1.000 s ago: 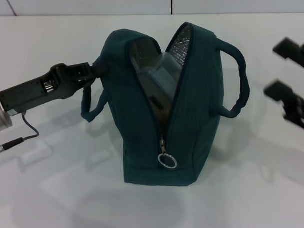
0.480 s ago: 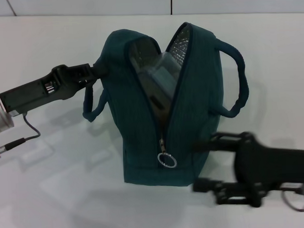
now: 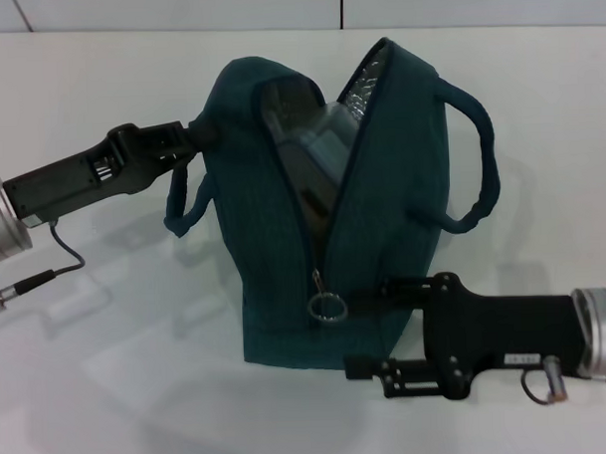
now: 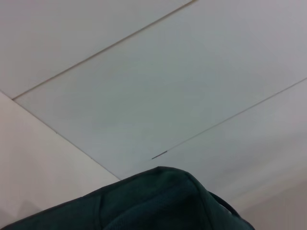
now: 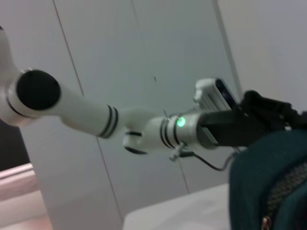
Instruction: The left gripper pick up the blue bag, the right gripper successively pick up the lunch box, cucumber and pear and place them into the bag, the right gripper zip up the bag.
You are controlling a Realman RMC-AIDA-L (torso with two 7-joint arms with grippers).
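The blue bag (image 3: 382,194) stands upright mid-table, its zipper open down to the metal ring pull (image 3: 326,306). Inside the mouth, against the foil lining, I see the clear lunch box (image 3: 315,142). The cucumber and the pear are out of view. My left gripper (image 3: 192,137) reaches in from the left and is shut on the bag's upper left edge. My right gripper (image 3: 371,324) lies low at the bag's front right, open, with its fingertips just right of the ring pull. The right wrist view shows the bag (image 5: 268,187) and the left gripper (image 5: 254,120) beyond it.
The white table (image 3: 140,392) stretches around the bag, with a pale wall behind. The left arm's thin cable (image 3: 55,261) hangs near the table's left side. One bag handle (image 3: 480,171) loops out to the right, another (image 3: 183,206) to the left.
The right arm has swung in from the far right edge down to the bag's front, and its open fingers have closed in on the ring pull. The bag's top has shifted slightly.
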